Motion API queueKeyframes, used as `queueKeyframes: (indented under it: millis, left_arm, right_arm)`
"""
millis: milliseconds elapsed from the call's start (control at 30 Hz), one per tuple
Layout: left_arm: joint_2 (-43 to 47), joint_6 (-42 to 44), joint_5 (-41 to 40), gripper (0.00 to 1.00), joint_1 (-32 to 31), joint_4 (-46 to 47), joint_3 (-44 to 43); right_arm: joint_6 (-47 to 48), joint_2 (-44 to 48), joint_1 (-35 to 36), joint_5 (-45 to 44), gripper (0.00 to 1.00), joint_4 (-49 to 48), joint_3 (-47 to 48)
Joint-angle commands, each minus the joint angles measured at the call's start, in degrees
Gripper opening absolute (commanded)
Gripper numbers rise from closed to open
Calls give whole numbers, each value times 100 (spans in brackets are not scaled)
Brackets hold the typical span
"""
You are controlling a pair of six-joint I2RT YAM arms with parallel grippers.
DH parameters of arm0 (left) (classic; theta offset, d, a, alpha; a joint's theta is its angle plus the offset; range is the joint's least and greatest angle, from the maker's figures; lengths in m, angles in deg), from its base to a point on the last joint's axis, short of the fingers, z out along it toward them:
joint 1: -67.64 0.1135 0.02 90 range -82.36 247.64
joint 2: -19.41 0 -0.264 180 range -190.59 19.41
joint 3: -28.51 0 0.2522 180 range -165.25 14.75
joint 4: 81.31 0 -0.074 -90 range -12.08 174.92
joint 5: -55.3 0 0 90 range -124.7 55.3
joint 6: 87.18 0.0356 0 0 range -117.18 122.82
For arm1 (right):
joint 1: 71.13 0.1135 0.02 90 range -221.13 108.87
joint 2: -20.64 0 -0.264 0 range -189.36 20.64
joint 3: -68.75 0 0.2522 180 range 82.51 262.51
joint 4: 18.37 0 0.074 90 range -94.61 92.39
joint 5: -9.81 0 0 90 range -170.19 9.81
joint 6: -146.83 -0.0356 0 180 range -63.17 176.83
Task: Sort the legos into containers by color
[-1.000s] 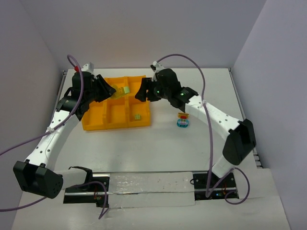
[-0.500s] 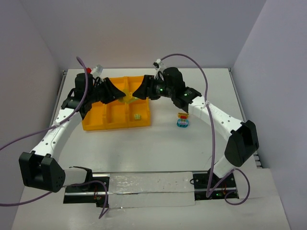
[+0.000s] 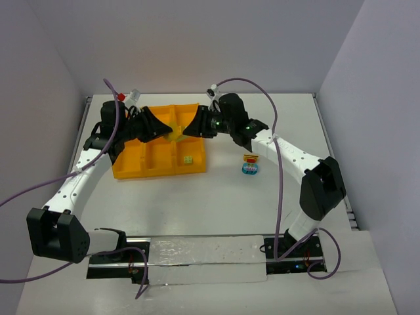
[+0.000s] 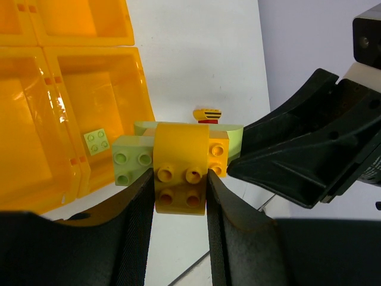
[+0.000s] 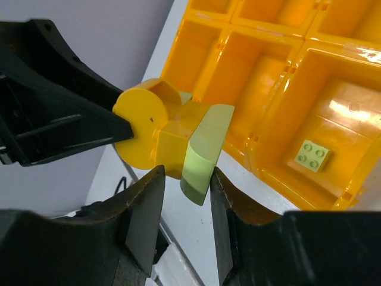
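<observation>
A clump of legos hangs over the tray's back right part: a yellow brick with lime green bricks stuck to it. My left gripper is shut on the yellow brick. From the other side, my right gripper straddles the clump's lime green end piece. One pad touches it, and a gap shows at the other pad. In the top view the two grippers meet at the clump. A loose lime brick lies in the near right compartment.
A small stack of red, yellow and light blue legos stands on the white table, right of the tray. Purple cables loop above both arms. Grey walls close the table in at the back and sides.
My left gripper has carried the clump to the right over the tray. My right gripper came in to meet it, and its jaws have narrowed around the lime green end piece.
</observation>
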Motion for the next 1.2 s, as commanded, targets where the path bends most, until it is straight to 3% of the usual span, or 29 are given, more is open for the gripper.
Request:
queueKeyframes:
  millis: [0,200,667,967,1067,1167]
  left_arm:
    - [50,12,334,0,83,322,11]
    - [44,22,452,0,122,360,38]
    - [17,4,594,0,127,454,109]
    - [44,4,617,0,127,472,100]
    - [73,-3,618,0,127,504,123]
    - [88,-5,643,0,136,518,138]
  right_arm:
    - [-346,-39,-202,396,33,-760,2]
    - [-463,-131,-239,603,22,-1003,-41]
    - [-457,-430,-230,744,37,-951,188]
    - [-483,-542,-222,770,36,-983,200]
    - [-575,-567,-223,815,25,-1088,149]
    - [-795,-603,-233,1004,2,-1359,38]
